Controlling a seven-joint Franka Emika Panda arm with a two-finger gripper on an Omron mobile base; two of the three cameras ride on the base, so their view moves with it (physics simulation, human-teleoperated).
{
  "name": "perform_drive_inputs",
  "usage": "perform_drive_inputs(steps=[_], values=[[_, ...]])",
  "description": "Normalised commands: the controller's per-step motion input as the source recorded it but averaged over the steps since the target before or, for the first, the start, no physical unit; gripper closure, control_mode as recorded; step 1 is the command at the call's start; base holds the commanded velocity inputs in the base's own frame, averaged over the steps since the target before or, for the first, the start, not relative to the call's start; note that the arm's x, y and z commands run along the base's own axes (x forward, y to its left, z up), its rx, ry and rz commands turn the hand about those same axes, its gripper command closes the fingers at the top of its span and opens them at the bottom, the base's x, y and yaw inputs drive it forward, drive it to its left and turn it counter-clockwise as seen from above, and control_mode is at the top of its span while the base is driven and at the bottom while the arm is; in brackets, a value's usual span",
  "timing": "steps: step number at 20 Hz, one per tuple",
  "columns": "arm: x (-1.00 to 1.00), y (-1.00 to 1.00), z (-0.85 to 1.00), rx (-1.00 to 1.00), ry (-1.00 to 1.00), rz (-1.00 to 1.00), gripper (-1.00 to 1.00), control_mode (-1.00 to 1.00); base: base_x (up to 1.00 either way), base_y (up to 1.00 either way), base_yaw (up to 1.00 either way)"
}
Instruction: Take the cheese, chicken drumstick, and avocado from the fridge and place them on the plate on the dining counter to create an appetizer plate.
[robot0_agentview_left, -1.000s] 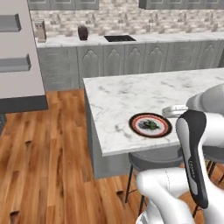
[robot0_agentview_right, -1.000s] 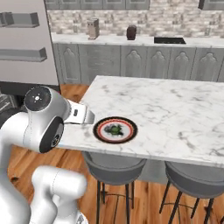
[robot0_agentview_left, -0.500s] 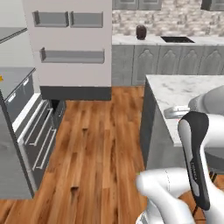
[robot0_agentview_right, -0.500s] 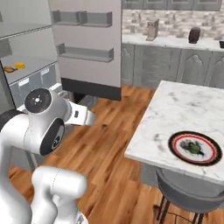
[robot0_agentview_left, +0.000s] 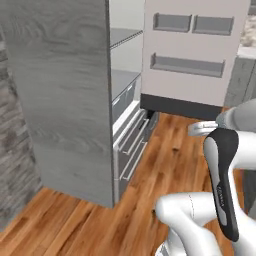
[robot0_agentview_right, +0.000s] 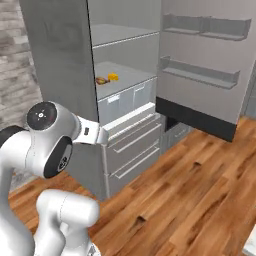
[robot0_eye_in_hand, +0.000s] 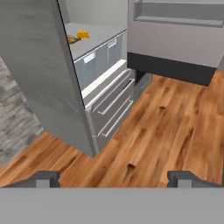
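Base is swinging away from the dining counter; both base views are now facing the fridge (robot0_agentview_right: 65, 45), door open. Gripper (robot0_eye_in_hand: 113, 177) is hanging wide open, carrying nothing, over wood floor (robot0_eye_in_hand: 148, 131). Cheese (robot0_agentview_right: 114, 77) and chicken drumstick (robot0_agentview_right: 102, 80) are sitting on a far shelf. Risk: the reaching arm is likely clipping the fridge's side wall.

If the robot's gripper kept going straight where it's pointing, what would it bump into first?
Probably the wooden floor in front of the open fridge. The open gripper points down at bare boards beside the fridge's drawers, though depth is hard to judge.
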Motion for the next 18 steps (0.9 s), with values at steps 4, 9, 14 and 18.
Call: perform_drive_inputs(steps=[4, 9, 14, 18], values=[[0.0, 0.0, 0.0, 0.0, 0.0, 0.0, -1.0, 1.0, 1.0, 0.03, 0.39], [0.0, 0.0, 0.0, 0.0, 0.0, 0.0, -1.0, 1.0, 0.81, -0.29, 0.24], [0.0, 0.0, 0.0, 0.0, 0.0, 0.0, -1.0, 1.0, 0.44, -0.64, 0.29], [0.0, 0.0, 0.0, 0.0, 0.0, 0.0, -1.0, 1.0, 0.14, -0.83, 0.37]])
